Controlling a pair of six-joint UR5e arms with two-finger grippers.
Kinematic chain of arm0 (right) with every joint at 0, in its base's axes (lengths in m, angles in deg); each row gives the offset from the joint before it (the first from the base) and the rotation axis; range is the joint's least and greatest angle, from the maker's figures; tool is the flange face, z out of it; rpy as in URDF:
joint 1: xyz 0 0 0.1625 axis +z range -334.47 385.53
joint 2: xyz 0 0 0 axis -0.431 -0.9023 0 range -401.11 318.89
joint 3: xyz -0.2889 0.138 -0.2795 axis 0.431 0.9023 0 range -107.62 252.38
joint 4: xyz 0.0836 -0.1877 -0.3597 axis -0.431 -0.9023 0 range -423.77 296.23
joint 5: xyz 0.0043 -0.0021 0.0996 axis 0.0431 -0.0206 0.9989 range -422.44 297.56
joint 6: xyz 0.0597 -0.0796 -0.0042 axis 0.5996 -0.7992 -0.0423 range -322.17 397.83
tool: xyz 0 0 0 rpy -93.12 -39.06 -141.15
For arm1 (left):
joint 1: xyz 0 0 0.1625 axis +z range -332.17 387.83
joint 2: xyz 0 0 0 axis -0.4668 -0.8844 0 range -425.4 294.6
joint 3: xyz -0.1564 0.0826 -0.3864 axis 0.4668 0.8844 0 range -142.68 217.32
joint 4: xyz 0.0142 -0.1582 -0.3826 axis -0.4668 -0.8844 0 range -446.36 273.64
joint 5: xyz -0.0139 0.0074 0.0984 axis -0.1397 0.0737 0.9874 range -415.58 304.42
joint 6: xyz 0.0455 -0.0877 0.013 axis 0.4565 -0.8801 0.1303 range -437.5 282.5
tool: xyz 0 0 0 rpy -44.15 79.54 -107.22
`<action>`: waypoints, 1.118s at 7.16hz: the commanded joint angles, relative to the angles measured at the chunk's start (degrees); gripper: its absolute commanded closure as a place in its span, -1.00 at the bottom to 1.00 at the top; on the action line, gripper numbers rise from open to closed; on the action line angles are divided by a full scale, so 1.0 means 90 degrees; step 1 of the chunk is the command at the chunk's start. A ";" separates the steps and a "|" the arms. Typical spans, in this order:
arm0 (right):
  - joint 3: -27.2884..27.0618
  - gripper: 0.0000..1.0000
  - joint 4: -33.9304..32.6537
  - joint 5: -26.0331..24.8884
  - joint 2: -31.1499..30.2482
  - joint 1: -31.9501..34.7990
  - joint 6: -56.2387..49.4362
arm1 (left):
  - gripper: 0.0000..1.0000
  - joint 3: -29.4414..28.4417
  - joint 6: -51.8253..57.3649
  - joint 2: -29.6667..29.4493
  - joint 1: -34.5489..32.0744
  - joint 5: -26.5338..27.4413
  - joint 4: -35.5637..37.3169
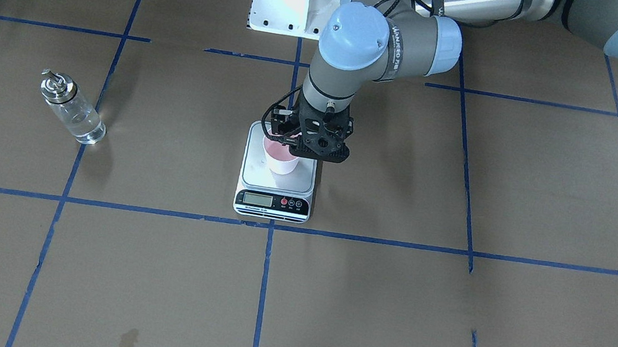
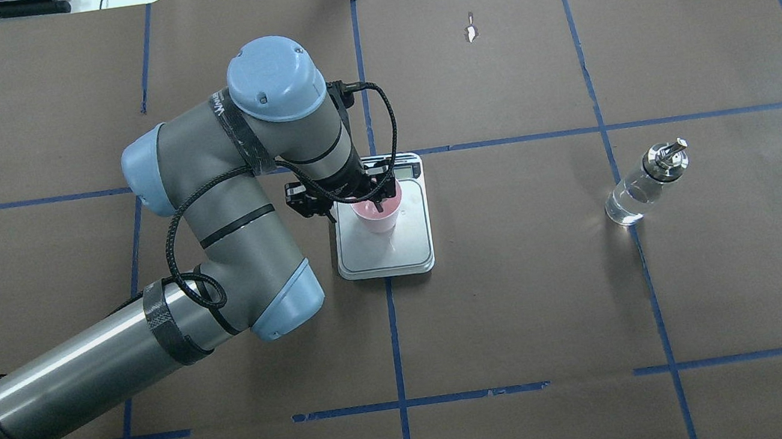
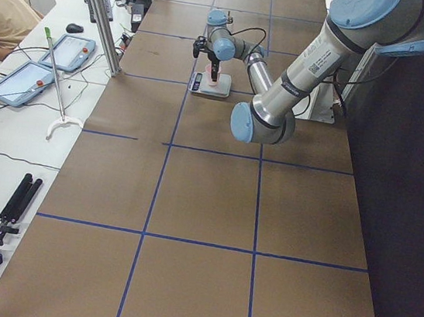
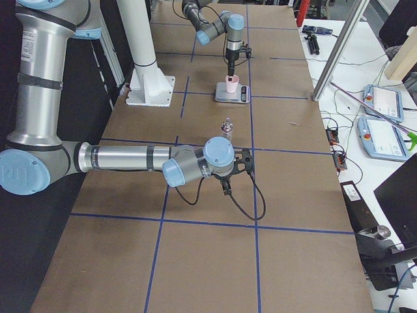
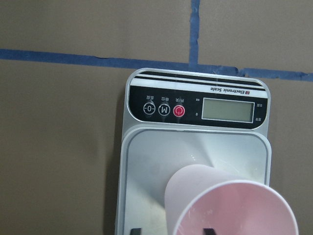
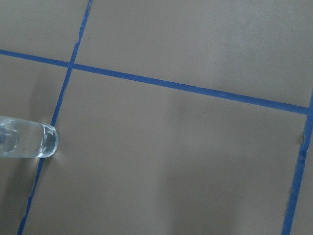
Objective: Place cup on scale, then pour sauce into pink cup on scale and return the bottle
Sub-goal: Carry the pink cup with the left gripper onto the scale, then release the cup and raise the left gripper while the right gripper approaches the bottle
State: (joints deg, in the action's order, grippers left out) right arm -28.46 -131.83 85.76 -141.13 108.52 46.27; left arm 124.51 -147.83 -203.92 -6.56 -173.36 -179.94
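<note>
Brown table paper gridded in blue tape, with silver, pink and clear glass on it.

The table (image 1: 362, 308) is flat brown, crossed by blue tape lines (image 1: 263, 291) in a wide grid. At centre frame the scale (image 1: 258, 174) shows a silver-grey platform, a black front strip, a grey-green display and one red button. The cup (image 1: 283, 164) is whitish outside and pale pink inside. At left, the bottle (image 1: 77, 114) is clear glass with a shiny metal collar. The left arm (image 1: 365, 63) is grey with pale blue joint caps.

small pale pink cup (image 1: 280, 159), upright on silver-grey platform of flat scale (image 1: 258, 176) with black strip, lcd and red button. clear glass bottle (image 1: 71, 110) with metal spout cap, upright, well apart from scale.
</note>
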 commanded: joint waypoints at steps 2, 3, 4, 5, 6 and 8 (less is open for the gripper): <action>0.0023 -1.00 0.1022 -0.0273 0.0183 -0.0623 0.1115 | -0.46 0.2005 0.0011 0.1011 -0.0367 -0.0029 0.0026; -0.0025 -1.00 0.2102 -0.1077 0.0214 -0.1265 0.2825 | -0.46 0.2341 0.0011 0.1218 -0.0553 -0.0029 0.0035; -0.0026 -1.00 0.3660 -0.2487 0.0224 -0.2373 0.4495 | -0.46 0.2354 0.0001 0.1240 -0.0603 -0.0019 0.0036; -0.0065 -1.00 0.4468 -0.3546 0.0185 -0.3312 0.5759 | -0.46 0.2354 0.0001 0.1279 -0.0690 -0.0029 0.0026; -0.0258 -1.00 0.4534 -0.3566 0.0088 -0.3583 0.5801 | -0.46 0.2325 0.0011 0.1279 -0.0778 -0.0029 0.0026; -0.0795 -1.00 0.4535 -0.3547 -0.0341 -0.4304 0.5869 | -0.46 0.2315 0.0021 0.1279 -0.0857 -0.0029 0.0016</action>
State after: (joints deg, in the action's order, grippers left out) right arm -33.02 -91.57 54.33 -142.16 74.07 97.92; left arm 145.37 -147.68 -192.44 -13.84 -173.61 -179.76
